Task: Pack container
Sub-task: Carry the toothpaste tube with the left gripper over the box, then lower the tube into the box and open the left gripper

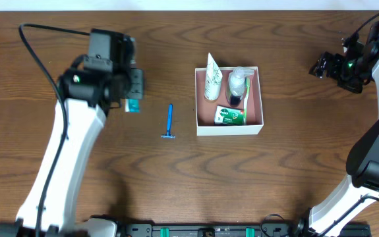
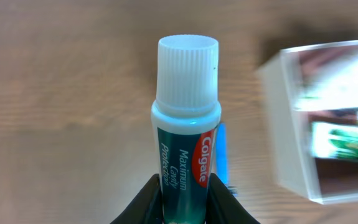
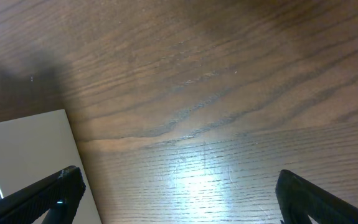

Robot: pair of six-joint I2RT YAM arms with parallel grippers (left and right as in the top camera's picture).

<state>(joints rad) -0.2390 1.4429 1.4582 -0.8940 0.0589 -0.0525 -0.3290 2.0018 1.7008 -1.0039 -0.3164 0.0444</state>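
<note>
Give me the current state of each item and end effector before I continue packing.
Left end effector: shut on the teal toothpaste tube with white ribbed cap.
Toothpaste tube: capped, held.
Right end effector: open, empty.
Square white-walled cardboard container: open-topped, partly filled.
Blue plastic razor: lying flat on the table, outside the container.
Green packet: lying inside the container.
White tube: in the container, end over the rim.

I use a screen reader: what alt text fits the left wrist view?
The left gripper grips a Colgate toothpaste tube, white cap toward the top of frame, with wooden table behind. At right, blurred, sits the white container holding a green packet; a blue razor shows just behind the tube.
</note>
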